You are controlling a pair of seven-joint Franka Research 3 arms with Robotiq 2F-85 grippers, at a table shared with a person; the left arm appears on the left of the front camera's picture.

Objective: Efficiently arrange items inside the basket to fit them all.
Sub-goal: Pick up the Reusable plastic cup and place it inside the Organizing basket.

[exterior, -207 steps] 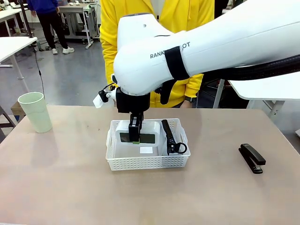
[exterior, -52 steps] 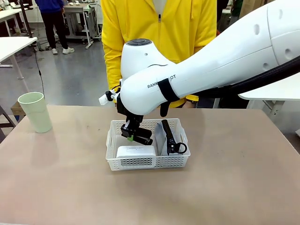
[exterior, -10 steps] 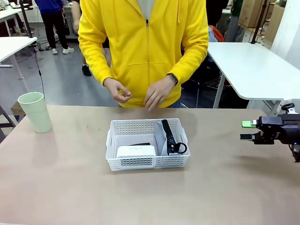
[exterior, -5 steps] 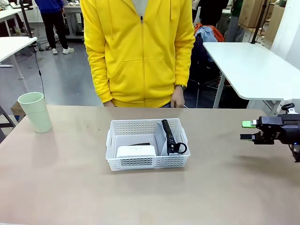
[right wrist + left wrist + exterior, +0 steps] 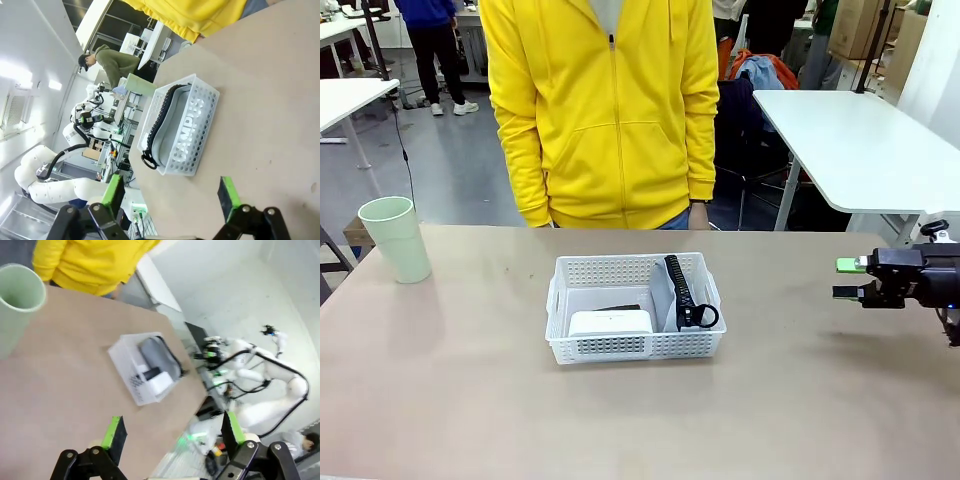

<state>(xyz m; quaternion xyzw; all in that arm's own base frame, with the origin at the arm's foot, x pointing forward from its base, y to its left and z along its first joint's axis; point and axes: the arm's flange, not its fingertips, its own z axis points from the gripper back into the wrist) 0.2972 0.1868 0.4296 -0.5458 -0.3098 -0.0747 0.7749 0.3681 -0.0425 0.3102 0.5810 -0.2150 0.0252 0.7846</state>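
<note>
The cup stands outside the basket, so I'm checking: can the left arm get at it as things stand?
Probably yes. The cup stands upright and alone on the left side of the table, and the left gripper is open, with only bare table between them.

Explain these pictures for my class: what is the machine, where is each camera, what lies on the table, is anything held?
This is a two-armed robot; each arm ends in a two-finger gripper. The front view looks across the table at a person in yellow. The other two come from wrist cameras, looking along the left gripper and the right gripper; both are open, holding nothing. A white basket holds a grey pouch on edge, a white box and a black stapler mostly hidden behind it. A pale green cup stands outside, at the robot's left.
</note>
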